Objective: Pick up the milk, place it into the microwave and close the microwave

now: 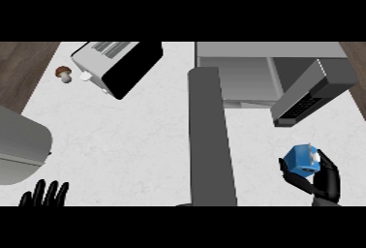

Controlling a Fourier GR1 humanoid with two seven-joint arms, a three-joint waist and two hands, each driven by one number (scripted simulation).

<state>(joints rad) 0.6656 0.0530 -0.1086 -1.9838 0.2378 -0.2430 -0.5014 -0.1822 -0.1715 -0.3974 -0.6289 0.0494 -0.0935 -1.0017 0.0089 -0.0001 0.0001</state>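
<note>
Head view, one frame, our inventory of task progress.

Item: milk, a small blue carton with a white patch. Location: in our right hand, near the lower right of the counter. Our fingers and thumb are curled round the carton from below and from both sides. We judge the pick-up done, though we cannot tell from above whether the carton is clear of the counter or touching it.

Item: microwave, grey, at the upper right. Its door stands swung open on the left, toward us; the dark-faced part at the right is the control panel. The milk is well apart from the opening, below the control panel. Left to do, as we judge it: carry the carton up into the cavity, release it, then shut the door.

Item: our left hand, lower left edge, fingers straight and upright, resting, holding nothing.

Other entries: a slot toaster with a black side at upper left; a mushroom just beside it; a grey rounded object at the left edge, cut off, which we cannot identify.

Hidden or unclear: the microwave's open door runs down the middle and covers a strip of counter; the microwave's inner floor is hard to make out; our right forearm is cut off below.
</note>
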